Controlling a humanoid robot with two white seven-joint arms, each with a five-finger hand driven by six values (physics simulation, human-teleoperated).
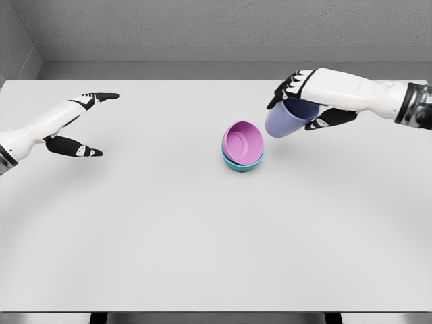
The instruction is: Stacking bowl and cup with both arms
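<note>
— Well, starting at the left: what is that arm doing?
— The left hand (79, 125) sits over the left side of the white table (169, 250), fingers spread wide, thumb low and forefinger pointing out, holding nothing. It is well apart from the dishes.
— Any writing, brand or label on anything?
— None that I can read; the dishes are plain coloured surfaces.
— And in the middle?
— A pink bowl (243, 143) nested inside a teal bowl (239, 164), of which only the lower rim shows. The pair is tilted, the pink opening facing toward the camera and a little to the right. They rest on the table slightly right of centre.
— Then the cup?
— The lavender cup (287, 119) is held off the table by the right hand (312, 100), just up and right of the bowls. It is tilted, its rounded base toward the bowls, its darker opening up under the palm.
— How does the hand hold it?
— Black fingers curl over the rim on the far side, the thumb presses from the near side. The cup's base is close beside the pink bowl's upper right edge; whether they touch, I cannot tell.
</note>
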